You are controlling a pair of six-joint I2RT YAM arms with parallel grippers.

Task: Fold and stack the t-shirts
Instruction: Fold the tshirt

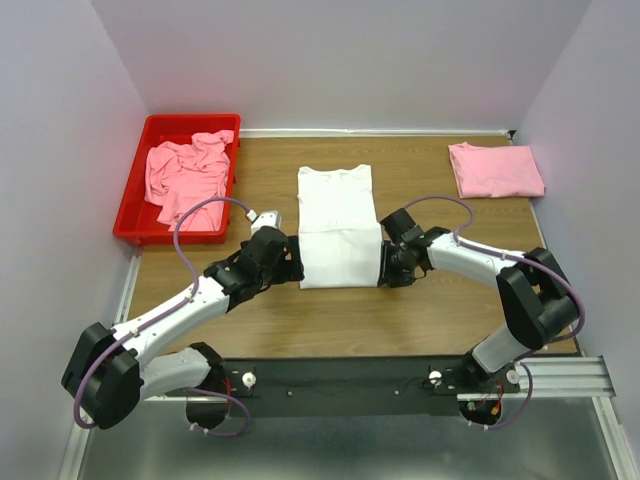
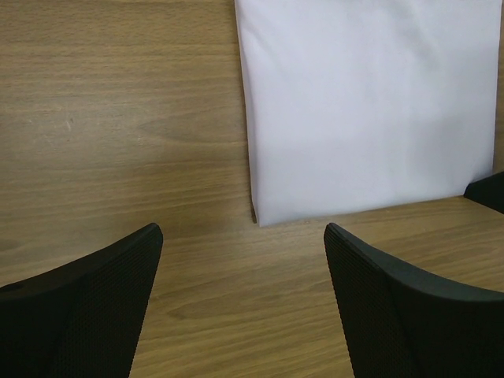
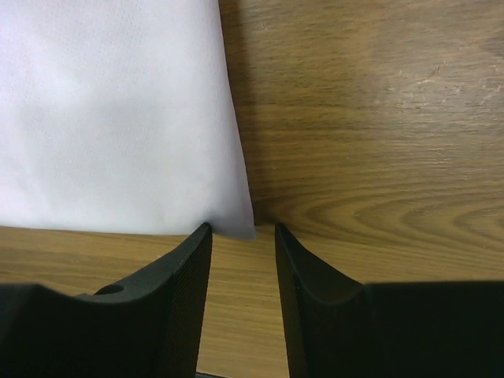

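A white t-shirt [image 1: 338, 225] lies flat in the middle of the table, folded into a long rectangle. My left gripper [image 1: 295, 268] sits at its near left corner, open wide and empty. In the left wrist view the gripper [image 2: 242, 230] is just short of the shirt's corner [image 2: 257, 219]. My right gripper [image 1: 383, 268] is at the near right corner. In the right wrist view the gripper [image 3: 242, 228] is open with a narrow gap, and the shirt's corner [image 3: 246, 230] lies at the fingertips. A folded pink t-shirt [image 1: 495, 170] lies at the back right.
A red bin [image 1: 190, 120] at the back left holds crumpled pink t-shirts [image 1: 185, 175]. Pale grey walls close in the table on three sides. The tip of the right gripper [image 2: 488, 193] shows at the right edge of the left wrist view.
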